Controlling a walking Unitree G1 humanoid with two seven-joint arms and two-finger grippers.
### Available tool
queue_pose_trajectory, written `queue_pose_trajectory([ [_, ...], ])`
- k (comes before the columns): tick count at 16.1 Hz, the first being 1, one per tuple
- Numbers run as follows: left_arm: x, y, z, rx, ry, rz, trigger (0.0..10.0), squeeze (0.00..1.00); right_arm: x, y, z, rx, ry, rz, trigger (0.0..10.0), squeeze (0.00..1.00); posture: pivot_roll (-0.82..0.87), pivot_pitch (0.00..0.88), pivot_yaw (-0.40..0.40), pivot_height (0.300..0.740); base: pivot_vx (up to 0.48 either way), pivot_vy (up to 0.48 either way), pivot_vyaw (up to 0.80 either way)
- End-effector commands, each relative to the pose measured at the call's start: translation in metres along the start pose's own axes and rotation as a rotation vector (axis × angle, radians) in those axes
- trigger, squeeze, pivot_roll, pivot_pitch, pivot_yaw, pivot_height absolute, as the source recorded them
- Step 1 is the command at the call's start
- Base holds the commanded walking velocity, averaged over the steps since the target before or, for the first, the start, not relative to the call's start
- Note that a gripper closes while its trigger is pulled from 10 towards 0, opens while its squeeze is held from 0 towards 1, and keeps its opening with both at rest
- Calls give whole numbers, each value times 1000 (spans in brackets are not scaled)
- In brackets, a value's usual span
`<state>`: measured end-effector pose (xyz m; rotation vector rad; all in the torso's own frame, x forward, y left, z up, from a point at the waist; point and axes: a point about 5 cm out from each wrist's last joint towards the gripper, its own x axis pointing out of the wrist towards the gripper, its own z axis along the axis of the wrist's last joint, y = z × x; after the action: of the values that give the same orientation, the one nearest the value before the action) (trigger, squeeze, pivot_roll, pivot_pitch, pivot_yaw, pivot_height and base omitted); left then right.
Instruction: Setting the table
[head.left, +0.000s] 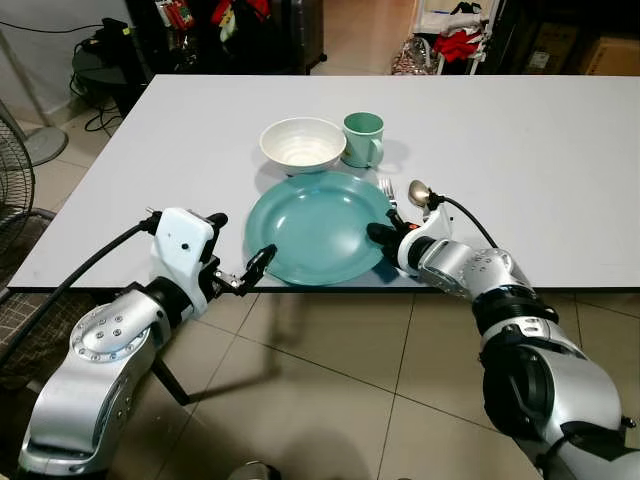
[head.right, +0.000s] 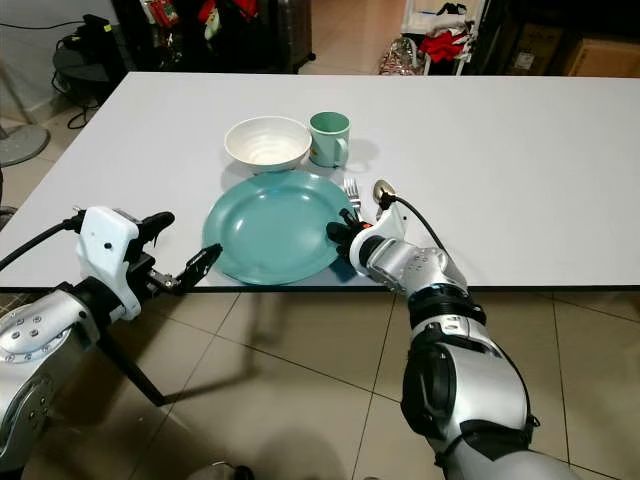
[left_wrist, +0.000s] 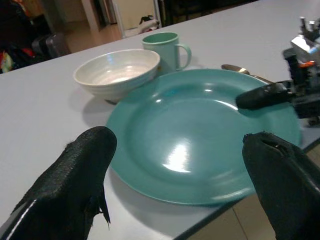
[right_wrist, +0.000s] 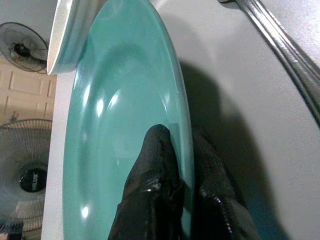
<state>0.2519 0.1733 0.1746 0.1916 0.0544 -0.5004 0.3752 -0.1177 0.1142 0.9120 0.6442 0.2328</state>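
My right gripper (right_wrist: 180, 165) is closed on the right-hand rim of the teal plate (head.left: 310, 225), one black finger lying on the plate's upper face and the other under the rim against the tabletop. The plate sits at the near edge of the white table (head.left: 540, 160), its near rim reaching the table's edge. My left gripper (head.left: 240, 262) is positioned just off the near-left of the plate, beyond the table edge; its fingers (left_wrist: 75, 175) are spread wide and hold nothing, with the plate framed between them in the left wrist view. A white bowl (head.left: 302, 145) stands directly behind the plate, close to its far rim. A teal mug (head.left: 363, 138) stands just beside the bowl on its right, handle pointing right. A fork (head.left: 387, 188) and a spoon (head.left: 419, 192) lie side by side on the table immediately right of the plate, just beyond my right gripper.
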Motion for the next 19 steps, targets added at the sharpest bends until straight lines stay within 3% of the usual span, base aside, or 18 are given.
queue_pose_trajectory([
  [1,-2,-2,0,2,10,-4,10000,0,4,10,3,-5,-33,23,10000,0,-46,87,31,740,0,0,0],
  [8,-5,-3,1,0,18,1,10000,0,12,18,-2,5,-56,24,10000,0,-36,96,27,740,0,0,0],
  [9,-6,-3,1,1,19,4,10000,0,12,17,-3,13,-63,13,10000,949,-36,96,27,740,0,0,0],
  [10,-6,-2,2,1,19,7,10000,0,12,16,-3,19,-69,13,10000,1000,-30,95,21,740,0,0,0],
  [14,-6,-2,2,1,13,12,10000,0,5,8,6,-43,-51,30,10000,1000,-34,86,18,740,0,0,0],
  [19,-2,-4,2,-3,5,4,10000,0,-14,-3,18,-32,23,119,10000,1000,-52,68,34,740,0,0,0],
])
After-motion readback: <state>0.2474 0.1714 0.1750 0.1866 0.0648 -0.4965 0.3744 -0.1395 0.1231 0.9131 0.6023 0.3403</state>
